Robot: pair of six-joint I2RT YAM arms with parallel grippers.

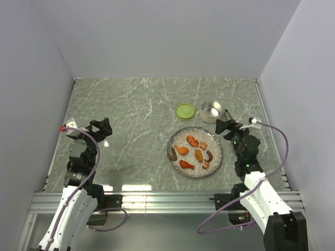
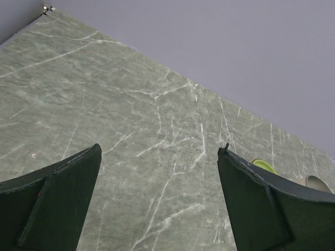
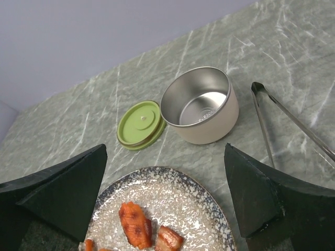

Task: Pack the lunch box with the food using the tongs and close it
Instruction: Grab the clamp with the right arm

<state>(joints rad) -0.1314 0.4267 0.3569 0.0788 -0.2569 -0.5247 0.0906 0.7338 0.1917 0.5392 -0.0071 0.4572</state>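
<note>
The lunch box (image 1: 211, 111), a small open steel tin, stands empty beyond the plate, and the right wrist view shows its bare inside (image 3: 201, 107). Its green lid (image 1: 185, 111) (image 3: 140, 124) lies flat just left of it. Several pieces of food (image 1: 192, 141) (image 3: 135, 225), orange, red and dark, rest on the speckled plate (image 1: 180, 135) (image 3: 209, 193). The tongs (image 3: 282, 117) lie on the table right of the tin, partly under my right gripper in the top view. My right gripper (image 1: 229, 127) (image 3: 165, 152) hovers open just right of the plate. My left gripper (image 1: 102, 128) (image 2: 159, 149) hangs open over bare table at far left.
The marble tabletop (image 1: 131, 115) is walled by grey panels at the back and both sides. A metal rail (image 1: 167, 198) runs along the near edge between the arm bases. The left wrist view catches the lid (image 2: 263, 165) past its right finger.
</note>
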